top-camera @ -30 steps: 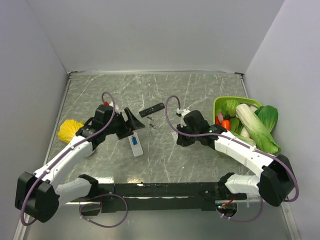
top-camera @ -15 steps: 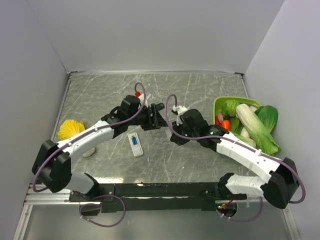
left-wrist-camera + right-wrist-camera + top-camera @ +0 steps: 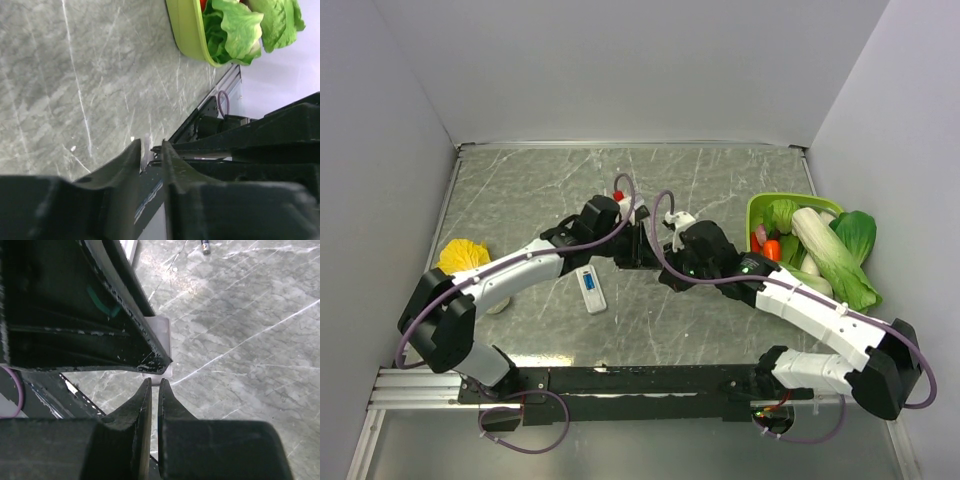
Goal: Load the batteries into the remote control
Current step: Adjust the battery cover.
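- The left gripper (image 3: 152, 150) is now hanging over the middle of the table (image 3: 520, 190), having swung there from beside the white remote (image 3: 591, 289) within the last second.
- Its fingers are closing as it travels. A second ago they were standing wide, and now only a narrow slit is showing between them.
- Part of a thin pale plate is showing in that slit at the tips. The views are not making clear what it is, nor whether the left fingers are pinching it yet.
- The right gripper (image 3: 154, 387) is staying closed tight on the edge of that plate, and it is sitting just beside the left one.
- The white remote is lying flat and screen up where it was lying before, just beside the left forearm and apart from both grippers.
- One battery (image 3: 205, 246) is lying loose on the table, seen from the right wrist. The other is not showing — from above, the left gripper is covering the spot where both were lying a second ago.
- The left arm is probably going for the pale plate rather than the remote, so the loading itself is not yet beginning.
- With the screen facing up, the battery slot is likely facing the table — the remote is probably going to need turning over first.
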